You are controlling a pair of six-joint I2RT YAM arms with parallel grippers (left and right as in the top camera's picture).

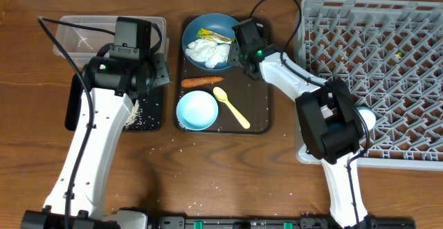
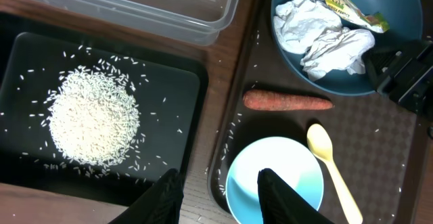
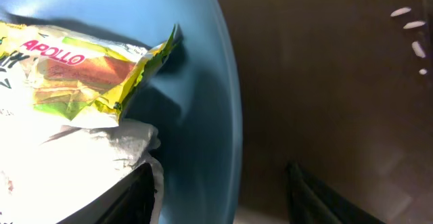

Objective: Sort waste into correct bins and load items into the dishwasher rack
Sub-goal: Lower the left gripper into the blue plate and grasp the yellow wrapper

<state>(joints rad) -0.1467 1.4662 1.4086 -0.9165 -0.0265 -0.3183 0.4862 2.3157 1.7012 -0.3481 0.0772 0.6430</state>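
Your left gripper [image 2: 218, 183] hangs with its 2 fingers apart and nothing between them, above the gap between the black tray [image 2: 183, 116] and the dark brown serving tray [image 1: 259, 104]. Your right gripper [image 3: 220, 176] is spread across the right rim of the dark blue plate [image 1: 188, 46], 1 finger inside over the tissues [image 1: 211, 51], 1 outside over the serving tray, not clamped. On the plate you have the crumpled white tissues and 1 yellow-green wrapper [image 3: 81, 75] lying against them. On the serving tray, below the plate, you have 1 orange carrot stick [image 2: 287, 101], 1 light blue bowl [image 1: 197, 110] upright, and 1 pale yellow spoon [image 1: 232, 106] just beside the bowl. The black tray carries a heap of rice [image 2: 95, 116], with loose grains scattered around it. The clear tub [image 1: 76, 32] sits just beyond the black tray's far edge. The grey rack [image 1: 387, 63] stands at your right.
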